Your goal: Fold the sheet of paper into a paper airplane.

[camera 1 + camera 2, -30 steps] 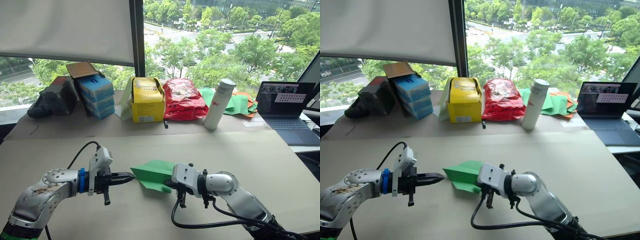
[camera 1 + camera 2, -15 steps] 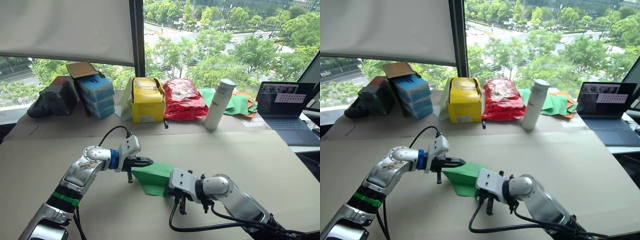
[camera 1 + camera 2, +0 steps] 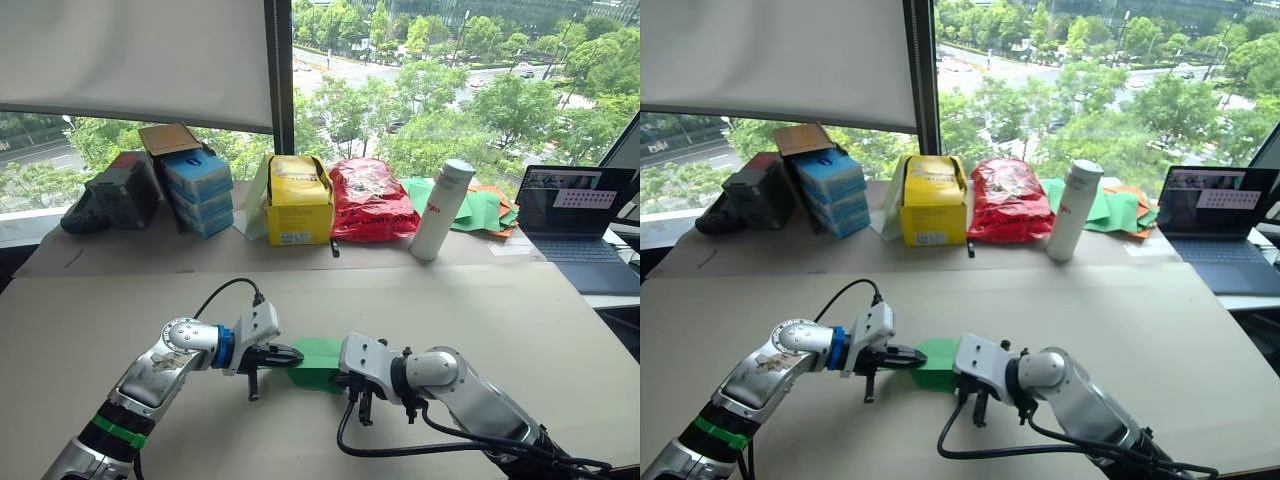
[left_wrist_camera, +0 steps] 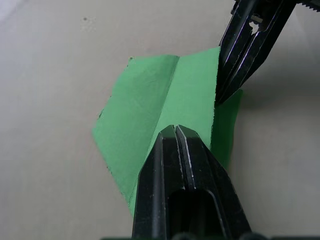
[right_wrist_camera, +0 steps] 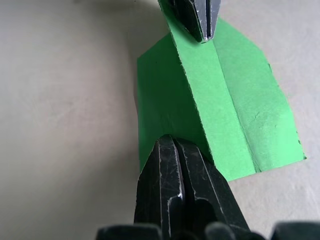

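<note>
Green paper airplane (image 3: 318,362) lying on the near part of the beige table (image 3: 520,330), between the two grippers, partly folded with layered flaps and one raised crease running along it. Pressed from both ends: left gripper (image 3: 296,354) at its left edge, black fingers (image 4: 175,145) drawn tight together with the tips on the upper flap beside the crease; right gripper (image 5: 175,150) at the opposite end, fingers likewise closed to a narrow point, tip resting on the paper's edge. Hard to say from the wrist views whether either tip pinches a layer or merely presses down on it; looks like pressing.

Further back, along the window side of the table: dark bag (image 3: 105,195) and stack of blue boxes (image 3: 195,190) to the left, yellow box (image 3: 297,200) and red bag (image 3: 368,200) near the middle, white bottle (image 3: 440,210) standing upright beside them, heap of green and orange sheets (image 3: 480,208) behind it, open laptop (image 3: 585,225) at the far right.
</note>
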Controlling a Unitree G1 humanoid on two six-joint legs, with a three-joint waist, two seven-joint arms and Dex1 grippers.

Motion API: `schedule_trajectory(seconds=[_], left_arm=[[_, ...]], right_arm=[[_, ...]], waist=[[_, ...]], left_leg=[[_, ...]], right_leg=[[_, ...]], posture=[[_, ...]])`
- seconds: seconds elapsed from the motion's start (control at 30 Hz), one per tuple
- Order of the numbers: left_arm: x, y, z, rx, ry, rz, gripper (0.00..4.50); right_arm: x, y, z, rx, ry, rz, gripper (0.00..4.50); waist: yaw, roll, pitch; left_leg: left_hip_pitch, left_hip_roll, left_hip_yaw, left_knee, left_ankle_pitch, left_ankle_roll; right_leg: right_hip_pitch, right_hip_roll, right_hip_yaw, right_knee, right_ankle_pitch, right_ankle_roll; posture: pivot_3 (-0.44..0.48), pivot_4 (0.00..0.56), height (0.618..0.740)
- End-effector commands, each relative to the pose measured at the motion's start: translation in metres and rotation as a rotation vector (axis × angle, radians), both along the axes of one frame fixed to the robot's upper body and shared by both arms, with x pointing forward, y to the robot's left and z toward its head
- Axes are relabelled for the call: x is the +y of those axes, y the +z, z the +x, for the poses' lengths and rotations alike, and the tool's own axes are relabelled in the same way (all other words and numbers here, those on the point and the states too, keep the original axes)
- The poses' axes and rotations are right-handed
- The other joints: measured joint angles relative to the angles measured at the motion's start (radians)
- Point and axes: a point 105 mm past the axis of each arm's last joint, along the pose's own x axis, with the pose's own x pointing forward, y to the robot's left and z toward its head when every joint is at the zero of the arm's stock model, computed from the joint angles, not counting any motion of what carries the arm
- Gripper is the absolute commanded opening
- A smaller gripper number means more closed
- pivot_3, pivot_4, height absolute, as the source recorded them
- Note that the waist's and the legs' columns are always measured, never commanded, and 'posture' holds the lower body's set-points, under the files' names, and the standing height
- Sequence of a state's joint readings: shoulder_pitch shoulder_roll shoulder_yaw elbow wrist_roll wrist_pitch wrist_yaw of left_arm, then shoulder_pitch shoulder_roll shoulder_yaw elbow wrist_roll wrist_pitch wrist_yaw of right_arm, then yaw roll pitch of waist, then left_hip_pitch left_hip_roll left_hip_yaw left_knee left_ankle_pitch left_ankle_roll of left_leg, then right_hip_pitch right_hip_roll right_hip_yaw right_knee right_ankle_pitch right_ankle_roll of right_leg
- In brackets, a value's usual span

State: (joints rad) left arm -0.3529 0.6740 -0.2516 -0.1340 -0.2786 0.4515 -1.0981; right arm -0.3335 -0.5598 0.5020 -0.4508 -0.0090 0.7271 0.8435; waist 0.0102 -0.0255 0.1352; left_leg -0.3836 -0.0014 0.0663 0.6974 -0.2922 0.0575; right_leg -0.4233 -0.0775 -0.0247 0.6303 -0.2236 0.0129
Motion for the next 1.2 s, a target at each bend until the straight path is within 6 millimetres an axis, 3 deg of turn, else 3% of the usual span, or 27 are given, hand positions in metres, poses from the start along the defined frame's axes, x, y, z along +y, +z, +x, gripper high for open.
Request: schedule_trajectory(seconds=[0.03, 0.23, 0.3, 0.5, 0.57, 0.63, 0.87, 1.03, 1.2], left_arm=[[-0.005, 0.012, -0.003, -0.038, -0.004, -0.031, 0.00], [-0.007, 0.014, -0.011, -0.040, -0.008, -0.043, 0.00], [-0.007, 0.016, -0.013, -0.038, -0.007, -0.053, 0.00], [-0.003, 0.013, -0.018, -0.038, 0.035, -0.095, 0.00], [-0.005, 0.014, -0.022, -0.038, 0.038, -0.119, 0.00], [-0.006, 0.014, -0.024, -0.037, 0.039, -0.127, 0.00], [-0.006, 0.001, -0.029, -0.078, 0.028, -0.090, 0.00], [-0.005, -0.006, -0.028, -0.082, 0.034, -0.079, 0.00], [-0.005, 0.018, -0.033, -0.085, 0.013, -0.131, 0.00]], right_arm=[[-0.005, 0.011, 0.004, -0.005, -0.039, 0.034, 0.04], [-0.009, 0.029, -0.031, 0.152, 0.004, 0.155, 0.04], [-0.012, 0.034, -0.035, 0.196, -0.014, 0.187, 0.04], [-0.023, 0.052, 0.005, 0.204, -0.184, 0.289, 0.04], [-0.029, 0.049, 0.027, 0.177, -0.257, 0.270, 0.04], [-0.030, 0.048, 0.034, 0.172, -0.280, 0.263, 0.04], [-0.026, 0.046, 0.048, 0.193, -0.314, 0.289, 2.30], [-0.021, 0.039, 0.050, 0.236, -0.316, 0.306, 2.30], [-0.019, 0.033, 0.047, 0.224, -0.301, 0.277, 2.30]], waist=[[0.000, 0.000, 0.000], [0.002, 0.000, 0.000], [0.001, 0.000, 0.000], [-0.005, 0.000, 0.000], [-0.008, 0.001, 0.000], [-0.005, 0.001, 0.000], [-0.001, 0.001, 0.000], [-0.001, 0.001, 0.000], [-0.002, 0.001, 0.001]], left_leg=[[0.000, 0.000, 0.000, 0.000, 0.000, 0.000], [-0.003, 0.000, -0.001, 0.000, -0.001, 0.002], [-0.003, 0.000, -0.001, 0.000, -0.001, 0.002], [-0.001, 0.000, -0.001, -0.001, -0.001, 0.002], [-0.001, 0.000, -0.001, -0.001, -0.001, 0.002], [-0.002, 0.000, -0.001, -0.001, -0.001, 0.001], [-0.003, 0.000, 0.000, -0.001, -0.001, 0.002], [-0.003, 0.000, -0.001, -0.001, -0.001, 0.002], [-0.003, 0.000, -0.001, -0.001, -0.001, 0.002]], right_leg=[[0.000, 0.000, 0.000, 0.000, 0.000, 0.000], [-0.002, 0.000, 0.000, -0.002, 0.000, 0.001], [-0.002, -0.001, 0.000, -0.002, 0.000, 0.001], [-0.001, -0.002, 0.006, -0.001, 0.000, 0.000], [-0.001, -0.001, 0.006, 0.000, 0.000, 0.000], [-0.002, -0.002, 0.006, -0.001, 0.000, 0.000], [-0.002, -0.002, 0.007, -0.002, 0.001, 0.001], [-0.002, -0.003, 0.007, -0.002, 0.001, 0.001], [-0.003, -0.008, 0.006, -0.002, 0.001, 0.001]], posture=[[0.000, 0.150, 0.740], [0.000, 0.150, 0.740], [0.000, 0.150, 0.740], [0.000, 0.150, 0.740], [0.000, 0.150, 0.740], [0.000, 0.150, 0.740], [0.000, 0.150, 0.740], [0.000, 0.150, 0.740], [0.000, 0.150, 0.740]])
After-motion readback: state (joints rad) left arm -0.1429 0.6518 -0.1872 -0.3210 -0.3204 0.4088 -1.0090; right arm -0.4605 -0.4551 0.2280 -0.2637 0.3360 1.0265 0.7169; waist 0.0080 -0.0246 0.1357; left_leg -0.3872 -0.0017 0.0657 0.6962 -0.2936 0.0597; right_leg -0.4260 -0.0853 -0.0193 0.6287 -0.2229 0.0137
